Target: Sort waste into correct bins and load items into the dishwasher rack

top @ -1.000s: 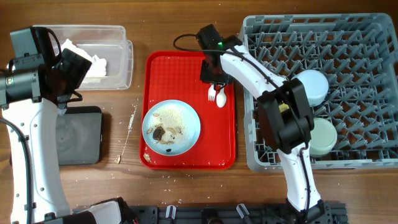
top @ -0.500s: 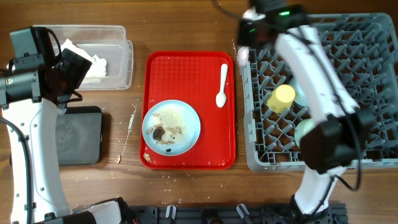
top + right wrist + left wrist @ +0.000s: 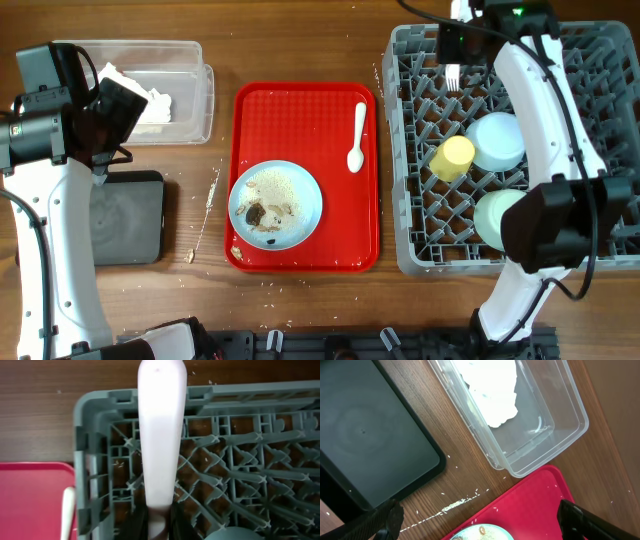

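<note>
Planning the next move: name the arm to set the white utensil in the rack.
Right. The right gripper holds the utensil above the rack; the open left gripper hangs by the clear box.

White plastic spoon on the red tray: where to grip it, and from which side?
I'd take the white plastic spoon by the middle of its slim handle, coming straight down from above and closing across its width. It lies flat on the red rectangular plastic tray, bowl toward the round light blue plate, with bare tray on both sides.
</note>
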### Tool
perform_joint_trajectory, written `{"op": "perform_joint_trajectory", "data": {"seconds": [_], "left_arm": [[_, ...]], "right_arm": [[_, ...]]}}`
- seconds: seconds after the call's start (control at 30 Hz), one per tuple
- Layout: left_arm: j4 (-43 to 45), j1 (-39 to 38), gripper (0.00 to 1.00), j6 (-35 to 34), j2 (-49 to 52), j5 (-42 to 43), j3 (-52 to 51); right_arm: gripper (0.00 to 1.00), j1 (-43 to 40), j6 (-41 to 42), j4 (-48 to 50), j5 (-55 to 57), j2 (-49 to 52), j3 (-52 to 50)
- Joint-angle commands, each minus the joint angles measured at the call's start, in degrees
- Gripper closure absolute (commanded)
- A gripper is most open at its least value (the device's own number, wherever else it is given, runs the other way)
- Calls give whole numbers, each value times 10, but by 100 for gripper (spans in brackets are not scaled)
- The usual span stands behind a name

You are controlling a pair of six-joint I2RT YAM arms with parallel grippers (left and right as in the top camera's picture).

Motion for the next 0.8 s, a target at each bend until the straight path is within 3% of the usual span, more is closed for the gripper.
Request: {"op": "perform_joint_trajectory", "data": {"seconds": [0.0,0.3,0.4,0.53,0.67,0.77], "left_arm": [[0,2,0,1,3,-8,0],[0,2,0,1,3,-8,-1],[0,2,0,1,3,-8,-1],[0,2,0,1,3,-8,-1],[0,3,0,1,3,-8,-1],[0,3,0,1,3,-8,-1]], "right_arm": [[89,0,-14,6,7,35,-11],[68,0,-10,-3,-3,51,-14],[67,0,-10,-22,-38,46,-13],[68,16,-7,-38,-167,10,-12],[67,87,89,-33,-195,-17,-12],[66,157,216,-16,-103,-4,-25]]}}
